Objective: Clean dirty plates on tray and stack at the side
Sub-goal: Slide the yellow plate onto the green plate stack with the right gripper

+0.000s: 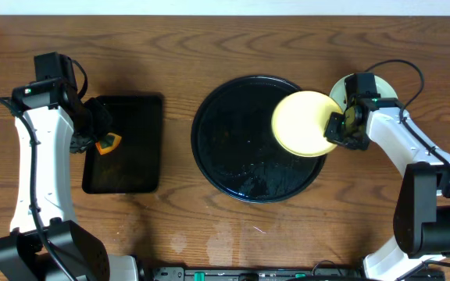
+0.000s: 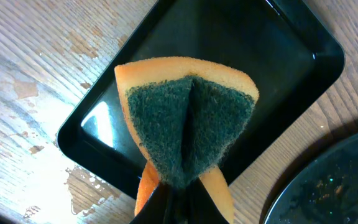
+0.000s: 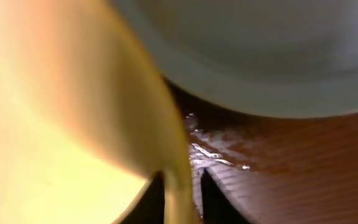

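Observation:
The pale yellow plate (image 1: 307,123) hangs over the right rim of the large round black tray (image 1: 233,148), gripped at its right edge by my right gripper (image 1: 342,129). In the right wrist view the yellow plate (image 3: 61,124) fills the left side, its rim between the fingers (image 3: 182,199). A pale mint-blue plate (image 1: 337,87) lies on the table to the right of the tray, mostly under the right arm; it also shows in the right wrist view (image 3: 260,56). My left gripper (image 1: 100,140) is shut on an orange and green sponge (image 2: 188,124) over the rectangular tray.
The small rectangular black tray (image 1: 135,144) lies at the left, under the sponge; it also shows in the left wrist view (image 2: 272,56). Wet patches show on the wood beside it (image 2: 92,183). The round tray's floor looks wet with small specks (image 2: 334,186).

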`<act>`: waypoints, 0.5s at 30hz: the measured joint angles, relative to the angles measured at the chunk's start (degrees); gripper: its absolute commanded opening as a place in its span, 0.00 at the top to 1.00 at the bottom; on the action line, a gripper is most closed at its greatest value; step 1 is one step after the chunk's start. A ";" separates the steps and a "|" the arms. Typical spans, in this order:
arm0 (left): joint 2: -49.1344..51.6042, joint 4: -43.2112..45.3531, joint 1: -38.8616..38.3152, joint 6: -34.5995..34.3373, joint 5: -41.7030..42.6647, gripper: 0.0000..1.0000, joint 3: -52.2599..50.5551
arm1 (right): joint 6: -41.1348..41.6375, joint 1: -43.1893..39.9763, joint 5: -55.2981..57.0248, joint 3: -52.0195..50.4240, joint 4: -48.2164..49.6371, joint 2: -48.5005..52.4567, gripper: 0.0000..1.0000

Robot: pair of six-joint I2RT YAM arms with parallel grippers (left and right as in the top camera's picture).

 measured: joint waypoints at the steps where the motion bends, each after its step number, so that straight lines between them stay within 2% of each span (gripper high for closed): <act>1: 0.00 0.02 -0.02 0.00 0.00 0.92 0.00 | -0.28 0.00 -0.37 0.00 0.44 0.00 0.99; 15: 0.00 0.00 -0.02 0.00 0.00 0.92 0.00 | -1.18 -0.02 -1.66 2.78 -0.46 -3.41 0.99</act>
